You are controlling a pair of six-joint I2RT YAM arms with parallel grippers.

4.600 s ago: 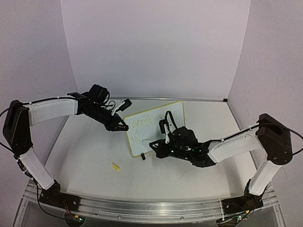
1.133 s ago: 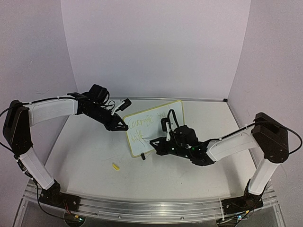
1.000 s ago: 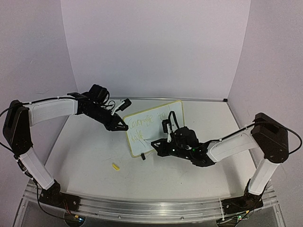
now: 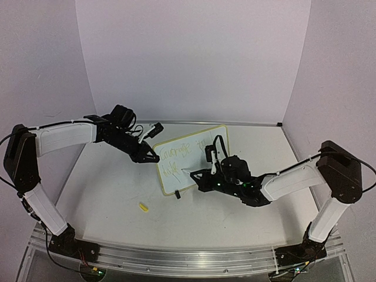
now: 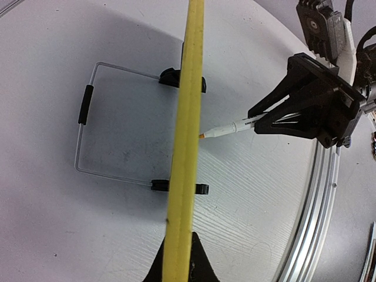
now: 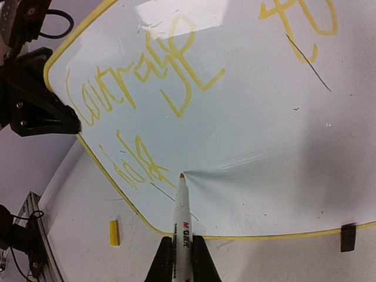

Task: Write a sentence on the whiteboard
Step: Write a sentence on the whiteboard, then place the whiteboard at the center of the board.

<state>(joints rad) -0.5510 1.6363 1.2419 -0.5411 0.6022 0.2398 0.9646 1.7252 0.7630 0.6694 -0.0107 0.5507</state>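
Two lines into the sentence (image 6: 147, 88) on the whiteboard (image 6: 264, 147), upright in the middle of the table (image 4: 117, 188); lower line seemingly only begun, more words probably left. Right gripper (image 6: 181, 255) clamped around marker (image 6: 181, 217), tip at board face; left gripper (image 5: 177, 261) pinching its yellow edge.

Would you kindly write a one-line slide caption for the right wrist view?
Right end effector holding a marker, tip against the whiteboard, just right of the sentence's second line.

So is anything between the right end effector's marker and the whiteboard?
Nothing visible. The marker in the right end effector has its tip at the bare whiteboard face, just right of the second line of the sentence. The left end effector grips the board's left edge, clear of that path.
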